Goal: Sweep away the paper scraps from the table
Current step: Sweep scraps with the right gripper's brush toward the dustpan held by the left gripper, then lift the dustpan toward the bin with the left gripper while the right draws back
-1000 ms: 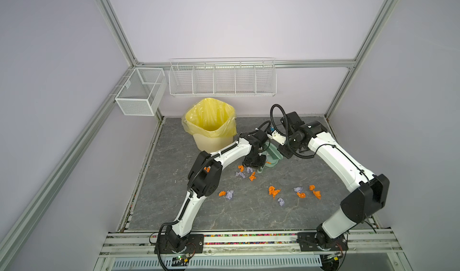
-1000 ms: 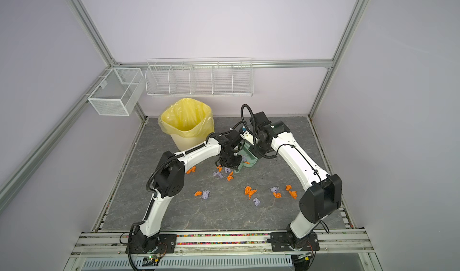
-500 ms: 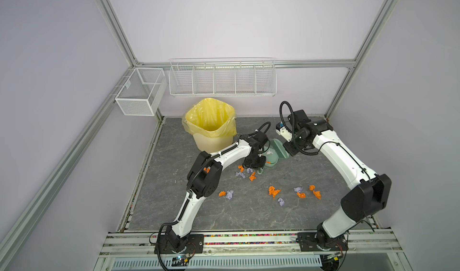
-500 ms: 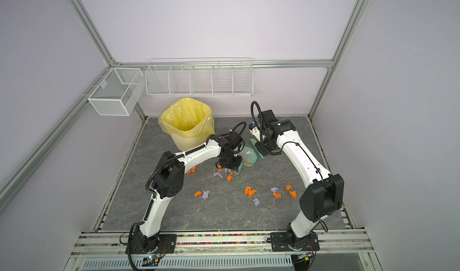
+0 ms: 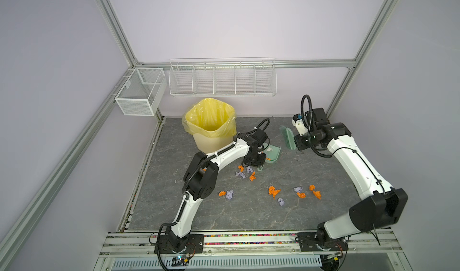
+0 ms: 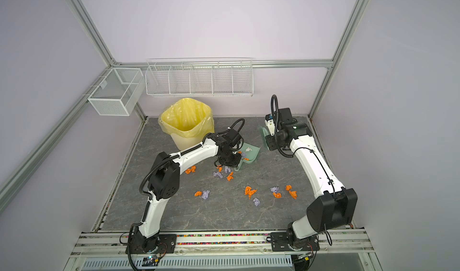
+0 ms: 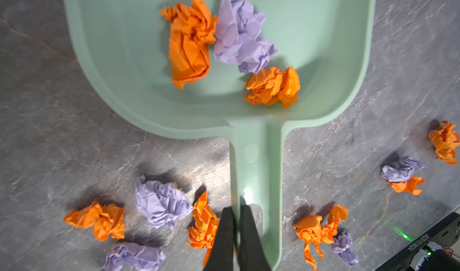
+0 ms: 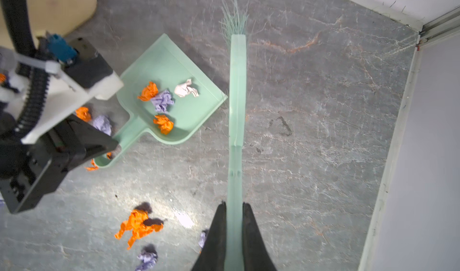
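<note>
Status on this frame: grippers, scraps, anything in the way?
Left gripper shut on dustpan handle, right gripper shut on brush. Few paper scraps in dustpan, most on table. Some lie behind the dustpan, by its handle.

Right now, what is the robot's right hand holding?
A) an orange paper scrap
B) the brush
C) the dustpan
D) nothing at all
B: in the right wrist view the right hand is shut on the handle of the mint-green brush. The dustpan is gripped by the left hand at its handle.
</note>
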Controlling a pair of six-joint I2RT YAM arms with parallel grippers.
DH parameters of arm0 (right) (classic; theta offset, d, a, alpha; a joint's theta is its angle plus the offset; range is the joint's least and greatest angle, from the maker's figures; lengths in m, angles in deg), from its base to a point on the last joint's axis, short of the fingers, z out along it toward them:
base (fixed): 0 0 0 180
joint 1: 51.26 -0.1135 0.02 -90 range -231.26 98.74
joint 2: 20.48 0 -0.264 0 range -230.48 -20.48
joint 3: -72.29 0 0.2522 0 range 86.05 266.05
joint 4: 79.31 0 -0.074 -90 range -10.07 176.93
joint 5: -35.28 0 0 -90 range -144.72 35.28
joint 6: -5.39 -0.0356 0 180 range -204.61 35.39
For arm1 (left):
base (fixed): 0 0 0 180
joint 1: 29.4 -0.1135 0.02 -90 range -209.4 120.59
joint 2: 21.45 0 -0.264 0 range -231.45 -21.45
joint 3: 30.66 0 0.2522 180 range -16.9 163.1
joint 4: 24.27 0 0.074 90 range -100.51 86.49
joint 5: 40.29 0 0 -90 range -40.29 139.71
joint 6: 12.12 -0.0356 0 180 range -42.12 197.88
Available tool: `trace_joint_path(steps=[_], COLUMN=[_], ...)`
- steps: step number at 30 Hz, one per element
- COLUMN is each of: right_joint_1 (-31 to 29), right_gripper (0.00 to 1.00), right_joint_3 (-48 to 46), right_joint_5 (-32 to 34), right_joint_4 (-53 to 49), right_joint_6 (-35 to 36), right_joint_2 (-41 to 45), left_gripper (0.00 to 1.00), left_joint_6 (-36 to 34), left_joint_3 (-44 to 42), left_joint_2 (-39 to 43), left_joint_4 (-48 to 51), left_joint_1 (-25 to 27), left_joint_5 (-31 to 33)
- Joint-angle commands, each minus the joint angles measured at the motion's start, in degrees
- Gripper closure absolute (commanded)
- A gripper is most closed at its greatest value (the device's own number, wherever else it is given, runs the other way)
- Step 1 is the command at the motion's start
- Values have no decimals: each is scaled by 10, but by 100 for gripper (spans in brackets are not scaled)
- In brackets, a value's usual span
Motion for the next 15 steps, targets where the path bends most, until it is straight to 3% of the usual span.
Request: trace_joint_path(steps=[1,15], right_joint_1=[3,52], right_gripper=[93,93], right_joint_3=[-22,-56], right_joint_5=[-43,-62], right_joint_4=[48,130], right_joint_6=[-41,-158], right_joint_2=[17,72], left_gripper=[100,100], left_joint_6=[4,-30], left_joint_3=[-9,69], left_joint_2=[38,67], left_joint_4=[-10,84], left_joint_1=[3,3], left_joint_5=[17,128])
